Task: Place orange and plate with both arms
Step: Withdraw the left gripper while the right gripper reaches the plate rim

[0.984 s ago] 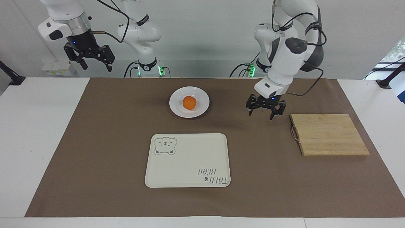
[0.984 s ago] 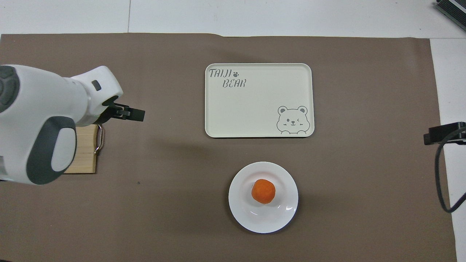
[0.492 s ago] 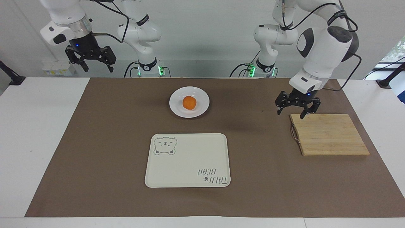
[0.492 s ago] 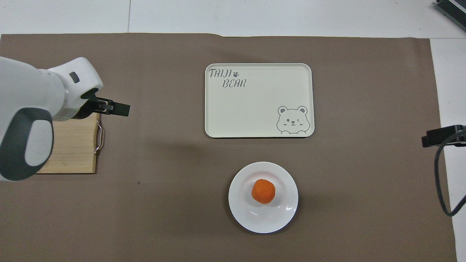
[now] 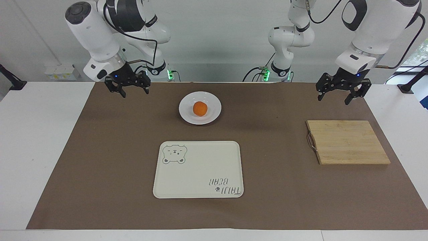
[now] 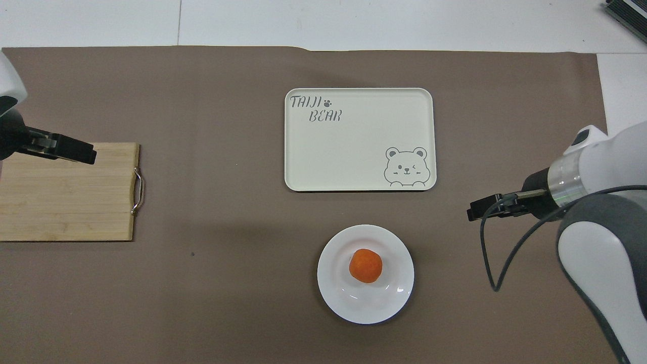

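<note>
The orange (image 5: pixel 200 108) lies in the middle of the white plate (image 5: pixel 187 107), which rests on the brown mat close to the robots; the overhead view shows the orange (image 6: pixel 365 265) and the plate (image 6: pixel 343 298) too. My right gripper (image 5: pixel 134 93) is open and empty, in the air over the mat beside the plate, toward the right arm's end; the overhead view also shows it (image 6: pixel 480 210). My left gripper (image 5: pixel 333 99) is open and empty, raised over the mat by the cutting board; the overhead view also shows it (image 6: pixel 81 151).
A cream bear tray (image 5: pixel 200 170) lies farther from the robots than the plate, with nothing on it. A wooden cutting board (image 5: pixel 347 142) with a metal handle lies toward the left arm's end. The brown mat (image 5: pixel 100 150) covers most of the table.
My left gripper has risen and moved away from the plate toward the left arm's end, by the cutting board. My right gripper has come down and in toward the plate. Orange and plate have not moved.
</note>
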